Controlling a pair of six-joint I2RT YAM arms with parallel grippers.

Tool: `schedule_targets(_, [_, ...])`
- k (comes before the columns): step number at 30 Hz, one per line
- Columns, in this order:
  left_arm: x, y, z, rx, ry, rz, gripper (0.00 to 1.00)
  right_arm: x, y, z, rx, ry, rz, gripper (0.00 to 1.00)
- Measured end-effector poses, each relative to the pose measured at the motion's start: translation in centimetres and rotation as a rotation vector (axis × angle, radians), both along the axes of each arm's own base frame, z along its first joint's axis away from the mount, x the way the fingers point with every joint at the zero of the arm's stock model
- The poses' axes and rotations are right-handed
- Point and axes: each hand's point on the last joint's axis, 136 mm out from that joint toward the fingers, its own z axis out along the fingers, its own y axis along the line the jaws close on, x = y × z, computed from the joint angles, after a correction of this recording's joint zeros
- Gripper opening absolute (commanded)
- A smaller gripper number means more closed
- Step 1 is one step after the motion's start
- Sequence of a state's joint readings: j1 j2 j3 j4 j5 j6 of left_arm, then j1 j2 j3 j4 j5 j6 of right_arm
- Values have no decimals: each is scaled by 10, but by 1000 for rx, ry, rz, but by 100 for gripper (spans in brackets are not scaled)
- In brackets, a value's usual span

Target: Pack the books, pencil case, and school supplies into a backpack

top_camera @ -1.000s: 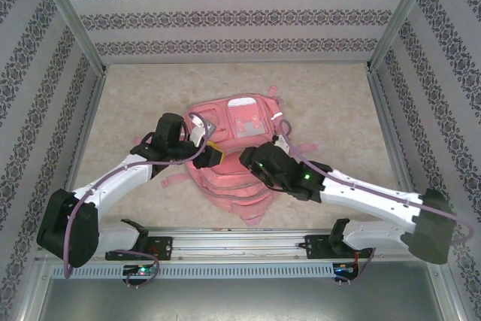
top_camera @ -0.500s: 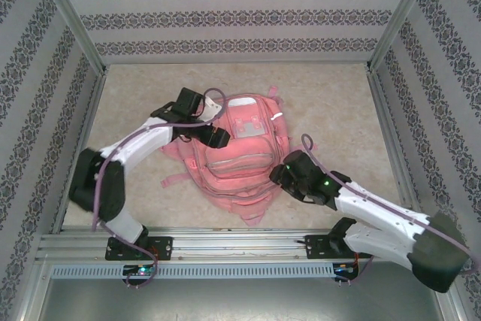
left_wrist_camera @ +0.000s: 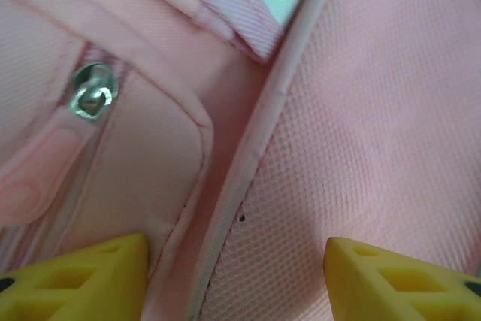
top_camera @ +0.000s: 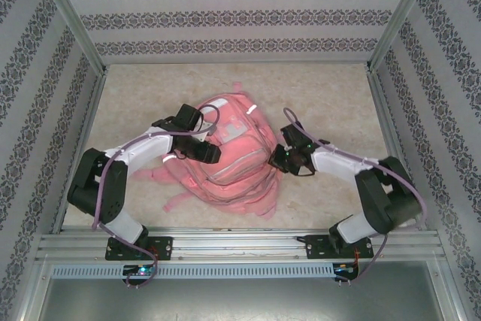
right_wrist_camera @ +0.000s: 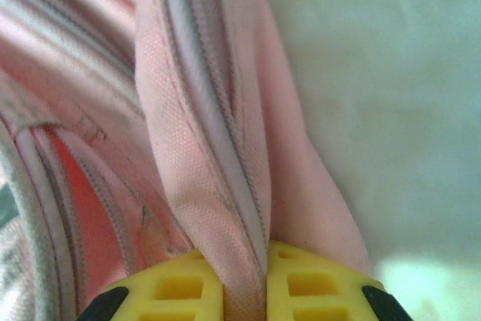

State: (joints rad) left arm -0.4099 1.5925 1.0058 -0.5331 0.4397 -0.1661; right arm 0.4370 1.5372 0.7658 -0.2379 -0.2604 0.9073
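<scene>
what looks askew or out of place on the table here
The soft pink fabric backpack lies tilted diagonally on the beige table, its straps splayed out at its near left. The right gripper is shut on a raised fold of its side fabric. Nothing looks spilled or torn.

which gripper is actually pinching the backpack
The right gripper: its yellow jaws are shut on a fold at the edge of the pink backpack. The left gripper has its jaws wide apart over the front fabric near a zipper pull, clamping nothing.
</scene>
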Motion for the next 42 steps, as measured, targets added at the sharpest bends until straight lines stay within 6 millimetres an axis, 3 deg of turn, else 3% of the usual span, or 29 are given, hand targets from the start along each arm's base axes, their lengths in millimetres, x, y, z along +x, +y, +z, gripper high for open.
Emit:
schedule_targets(4, [-23,-14,3,-17,49,-25,60,57,-8,2,11,-49,8,26])
schedule_targets(8, [-50,-37,12,-17,53,-171,61,110,-13,11,79,-95,18,43])
schedule_targets(12, [-74,-51,50,-5,-153,-476,67,116,-22,30,49,-111,37,53])
schedule_targets(15, [-83,-52,93,-19,-451,-731,67,98,-36,54,-2,-119,34,55])
schedule_targets(17, [-84,-50,105,2,-619,-855,66,78,-43,75,-13,-148,40,55])
schedule_targets(19, [-82,-50,97,36,-697,-962,63,54,-46,87,-11,-165,46,56])
schedule_targets(21, [-75,-55,77,71,-717,-1065,59,25,-45,87,-9,-161,68,56])
schedule_targets(26, [-57,-65,18,120,-681,-1170,57,-52,-33,54,-8,-59,144,55])
schedule_targets(32, [-55,-83,4,122,-792,-1185,51,-119,-4,29,55,-16,225,53])
schedule_targets(34, [-58,-90,3,121,-816,-1196,38,-131,10,28,83,-24,271,50])
schedule_targets(36, [-61,-93,0,123,-812,-1197,15,-138,28,34,112,-56,328,46])
schedule_targets(38, [-62,-94,-4,117,-792,-1195,1,-140,42,40,133,-102,379,46])
schedule_targets(42, [-58,-101,3,102,-760,-1188,0,-134,61,47,112,-212,452,52])
